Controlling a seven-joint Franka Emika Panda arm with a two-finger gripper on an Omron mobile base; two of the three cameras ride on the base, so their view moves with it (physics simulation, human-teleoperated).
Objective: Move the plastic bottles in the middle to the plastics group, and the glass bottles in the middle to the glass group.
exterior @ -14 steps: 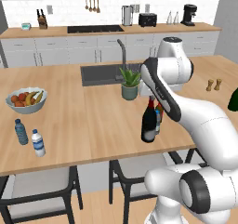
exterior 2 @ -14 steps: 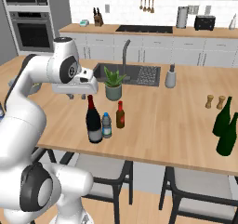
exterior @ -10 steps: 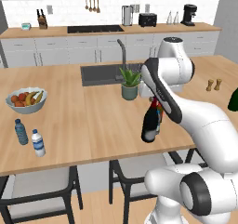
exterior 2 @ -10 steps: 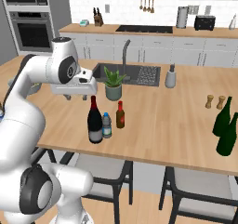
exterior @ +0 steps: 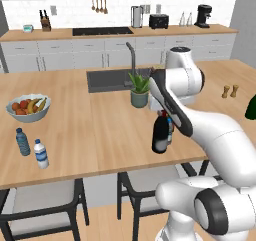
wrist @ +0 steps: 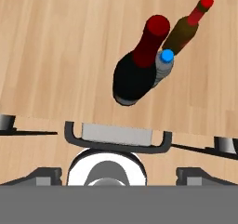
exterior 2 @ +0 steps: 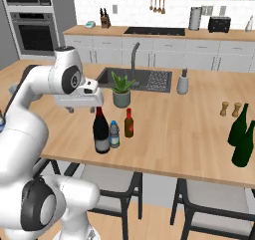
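1. The gripper (exterior 2: 94,106) hangs just above the top of the wine bottle (exterior 2: 101,131), jaws spread wide, nothing between them.
2. That wine bottle is near-black with a red foil neck, standing upright near the front edge of the wooden island counter (exterior 2: 179,129). From the hand camera you look right down on its red top (wrist: 156,27).
3. Touching or just beside it is the small water bottle (exterior 2: 114,134), clear greyish with a pale label and a blue-looking cap. Can't tell if there's any liquid in it.
4. Next along is the small brown bottle (exterior 2: 129,124) with a red top, upright too.
5. The plastics group sits way over at the other end: a blue bottle (exterior: 22,141) and a white bottle (exterior: 41,154) with a blue cap, standing close together near the front edge.
6. Just behind those 2 is a fruit bowl (exterior: 28,113) holding what look like bananas plus orange and red fruit.
7. The glass group is well apart at the far end: green bottles (exterior 2: 241,134); looks like 2, 1 overlapping the other.
8. A small pot (exterior 2: 121,99) with a green plant in it stands just behind the middle bottles, by the sink (exterior 2: 134,79).
9. 2 wooden shakers (exterior 2: 230,109) stand near the green bottles.
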